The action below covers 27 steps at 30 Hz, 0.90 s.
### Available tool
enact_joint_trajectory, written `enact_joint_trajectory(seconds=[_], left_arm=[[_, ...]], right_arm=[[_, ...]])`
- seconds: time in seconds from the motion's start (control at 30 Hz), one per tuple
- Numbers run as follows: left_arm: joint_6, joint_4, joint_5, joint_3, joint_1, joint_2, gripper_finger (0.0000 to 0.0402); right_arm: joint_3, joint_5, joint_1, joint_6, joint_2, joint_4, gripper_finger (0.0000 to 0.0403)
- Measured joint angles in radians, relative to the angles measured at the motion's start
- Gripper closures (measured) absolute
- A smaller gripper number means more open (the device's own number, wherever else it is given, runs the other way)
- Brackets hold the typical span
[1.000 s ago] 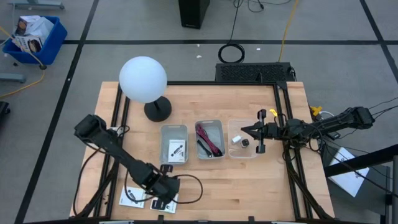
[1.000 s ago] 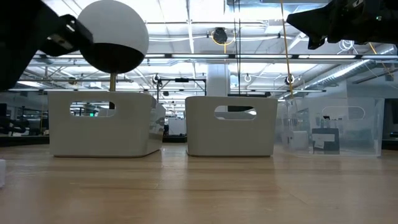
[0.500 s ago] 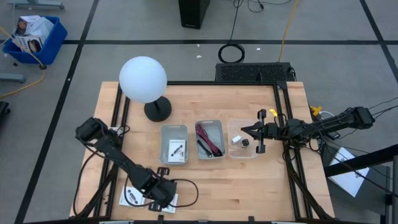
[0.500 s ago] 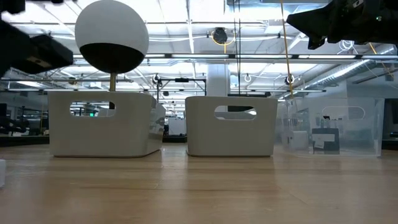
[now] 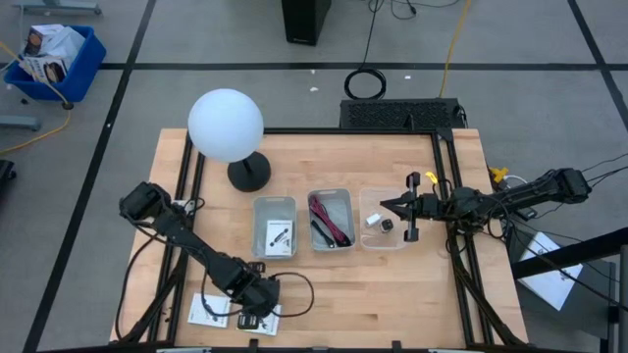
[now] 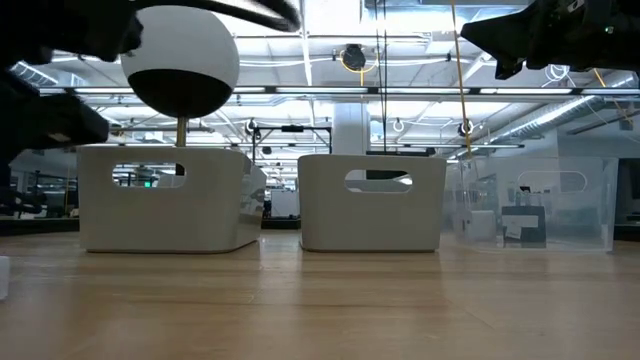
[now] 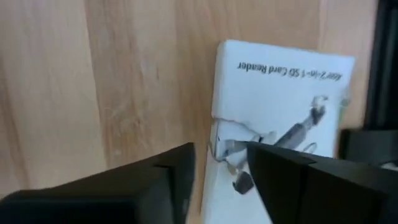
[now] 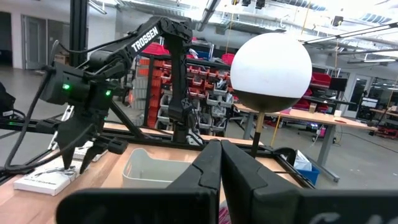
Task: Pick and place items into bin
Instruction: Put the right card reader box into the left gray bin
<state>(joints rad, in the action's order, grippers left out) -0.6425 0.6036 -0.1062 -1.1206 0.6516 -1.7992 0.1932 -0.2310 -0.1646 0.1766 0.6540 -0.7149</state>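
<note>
My left gripper [image 5: 257, 310] is low over the table's near-left corner. It is open, with its fingers either side of one edge of a white packet [image 7: 280, 93] printed in black. A second white packet [image 5: 208, 310] lies flat to that one's left. A third packet [image 5: 280, 236] lies in the left white bin. The black-and-red cable bundle [image 5: 331, 221] lies in the middle bin. The tiny white piece [image 5: 373, 220] and the black cube [image 5: 388, 225] sit in the clear bin. My right gripper [image 5: 391, 206] hovers shut above that clear bin. My left gripper comes at the near packet from above, one finger [image 7: 155, 186] over bare wood and the other [image 7: 298, 180] over the packet's printed face beside its edge [image 7: 216, 134]. Whether either finger touches the packet, I cannot tell.
The white globe lamp [image 5: 226, 125] on its black base stands at the far left. The three bins [image 5: 274, 203] sit in a row across the table's middle. A black frame rail [image 5: 182, 201] runs beside the left arm. Bare wood [image 5: 392, 294] lies near the front edge.
My left gripper has swung a little toward the table's left edge and back again, staying low over the near packets. The right arm has kept still.
</note>
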Motion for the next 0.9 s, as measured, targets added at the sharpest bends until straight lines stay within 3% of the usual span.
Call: enact_joint_trajectory(seconds=[0.2,0.37,0.77,0.9], left_arm=[[-0.025,0.012,-0.049,-0.001,-0.044,0.017,0.0153],[-0.022,0.019,-0.026,0.0,-0.034,0.006,0.011],[-0.015,-0.02,0.08,0.009,0.008,-0.018,0.0138],[-0.028,-0.112,0.082,0.055,0.012,-0.017,0.0152]], right_arm=[[0.0,0.0,0.0,0.0,0.0,0.0,0.0399],[0.0,0.0,0.0,0.0,0.0,0.001,0.0399],[-0.001,0.0,0.0,0.009,0.0,0.0,0.0399],[-0.001,0.0,0.0,0.008,0.0,0.0,0.0399]])
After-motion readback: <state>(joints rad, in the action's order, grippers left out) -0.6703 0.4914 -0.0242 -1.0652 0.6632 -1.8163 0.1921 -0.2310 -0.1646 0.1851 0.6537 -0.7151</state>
